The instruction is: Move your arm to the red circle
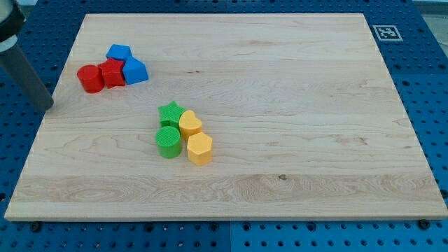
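Observation:
The red circle (pixel 89 78) sits at the board's upper left, touching a second red block (pixel 111 73) on its right. My tip (pixel 47 105) rests at the board's left edge, below and to the left of the red circle, with a gap between them. The dark rod slants up toward the view's top left corner.
Two blue blocks (pixel 119 52) (pixel 135 71) sit against the red pair. Near the middle stand a green star (pixel 171 113), a green circle (pixel 167 142), a yellow block (pixel 190 124) and a yellow hexagon (pixel 199 149). A marker tag (pixel 385 32) is on the blue table, just outside the wooden board's (pixel 294 105) top right corner.

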Robot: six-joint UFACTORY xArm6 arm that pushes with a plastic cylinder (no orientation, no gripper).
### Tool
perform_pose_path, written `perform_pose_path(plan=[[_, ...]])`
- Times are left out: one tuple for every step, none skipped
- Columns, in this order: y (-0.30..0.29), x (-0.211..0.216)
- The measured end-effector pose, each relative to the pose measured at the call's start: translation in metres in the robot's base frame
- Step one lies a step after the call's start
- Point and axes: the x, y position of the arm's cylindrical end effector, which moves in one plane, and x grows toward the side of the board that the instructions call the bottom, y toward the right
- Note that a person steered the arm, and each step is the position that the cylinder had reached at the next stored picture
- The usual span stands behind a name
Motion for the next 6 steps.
perform_pose_path(plan=[[0.0,0.001],[0.009,-0.028],[0.018,-0.04],[0.026,-0.04],[0.046,-0.042],[0.062,-0.045]])
